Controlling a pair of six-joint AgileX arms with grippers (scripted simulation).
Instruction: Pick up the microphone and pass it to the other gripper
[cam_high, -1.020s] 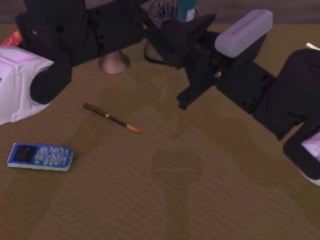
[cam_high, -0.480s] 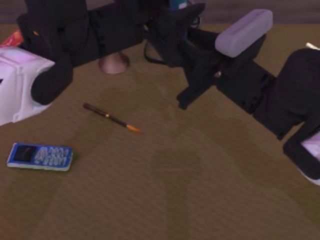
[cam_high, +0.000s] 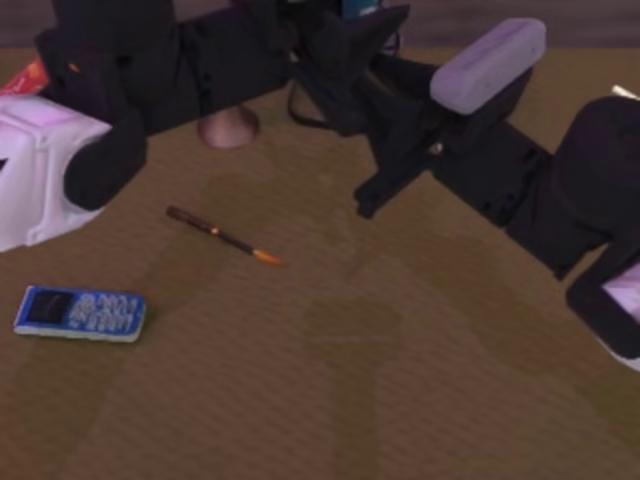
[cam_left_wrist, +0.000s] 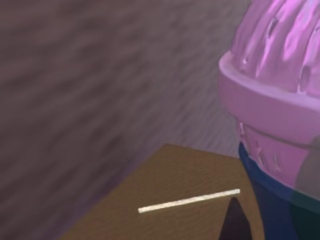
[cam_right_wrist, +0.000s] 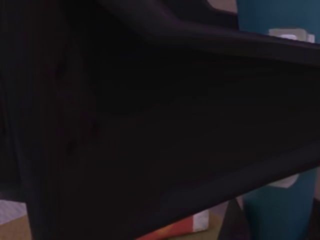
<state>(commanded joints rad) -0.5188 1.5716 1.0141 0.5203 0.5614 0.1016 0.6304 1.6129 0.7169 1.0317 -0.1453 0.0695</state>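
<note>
At the far edge of the table (cam_high: 330, 400), near the middle, the two arms meet, and the microphone (cam_high: 361, 8) shows in the top view only as a sliver of teal between them. A second ago the left pincer (cam_high: 350, 45) sat a little further right with its dark fingers beside the teal handle; half a second ago it had slid left and farther back with that handle, and since then nothing has shifted, so the approach looks finished and the handover itself is probably under way. The left wrist view shows the microphone's pale lavender head (cam_left_wrist: 280, 75) and the top of its teal handle very close, which suggests the left pincer (cam_high: 290, 25) is holding it, though its fingers are barely visible and I cannot tell whether they are closed. The right wrist view is mostly dark, with teal handle (cam_right_wrist: 280, 200) on the far side of a black mass; whether the right pincer has closed is also beyond telling. The brush (cam_high: 222, 236), the phone (cam_high: 80, 313) and a small pink cone (cam_high: 228, 126) lie unchanged, well clear on the left half.
</note>
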